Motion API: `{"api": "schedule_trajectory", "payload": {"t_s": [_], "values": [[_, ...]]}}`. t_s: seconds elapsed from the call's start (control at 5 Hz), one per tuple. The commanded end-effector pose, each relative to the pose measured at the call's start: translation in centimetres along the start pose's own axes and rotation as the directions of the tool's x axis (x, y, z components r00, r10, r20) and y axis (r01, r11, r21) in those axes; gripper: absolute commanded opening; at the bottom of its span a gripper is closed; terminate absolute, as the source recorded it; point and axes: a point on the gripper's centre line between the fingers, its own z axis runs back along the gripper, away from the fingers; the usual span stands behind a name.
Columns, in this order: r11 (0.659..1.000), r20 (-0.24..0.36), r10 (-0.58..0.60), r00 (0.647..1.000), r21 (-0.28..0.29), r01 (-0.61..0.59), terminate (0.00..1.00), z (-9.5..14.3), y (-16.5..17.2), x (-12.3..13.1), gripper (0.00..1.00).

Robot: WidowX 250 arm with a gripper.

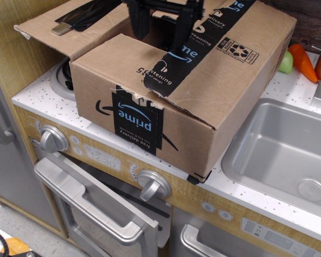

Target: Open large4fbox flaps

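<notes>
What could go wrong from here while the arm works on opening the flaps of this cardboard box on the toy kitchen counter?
The gripper is down at the inner edge of the closed flap; prying there could lift or drag the whole box rather than fold the flap.

The box's corner stands beside the sink, so a shove could tip it in.

The flap swinging right might knock the carrot.

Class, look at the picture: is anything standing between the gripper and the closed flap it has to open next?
Nothing visible does. The gripper hangs with its jaws apart right above the inner edge of the closed flap of the large4fbox; only torn tape lies on that flap.
</notes>
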Motion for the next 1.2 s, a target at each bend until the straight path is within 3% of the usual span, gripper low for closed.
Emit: {"api": "schedule_trajectory", "payload": {"t_s": [0.0,0.2,0.4,0.6,0.8,1.0], "values": [[0.971,0.077,0.056,0.995,-0.235,-0.036,0.0,0.4,-0.1,0.0,1.0],[0.909,0.116,0.116,0.986,-0.413,-0.058,0.0,0.3,-1.3,-0.3,1.0],[0.836,0.113,0.169,0.979,-0.543,-0.082,0.0,0.1,-2.5,-0.2,1.0],[0.8,0.137,0.207,0.969,-0.594,-0.087,0.0,1.1,-5.1,-0.6,1.0],[0.787,0.132,0.243,0.961,-0.607,-0.115,0.0,2.6,-7.6,-1.0,1.0],[0.799,0.145,0.26,0.955,-0.588,-0.128,0.0,4.4,-9.1,-1.2,1.0]]}}
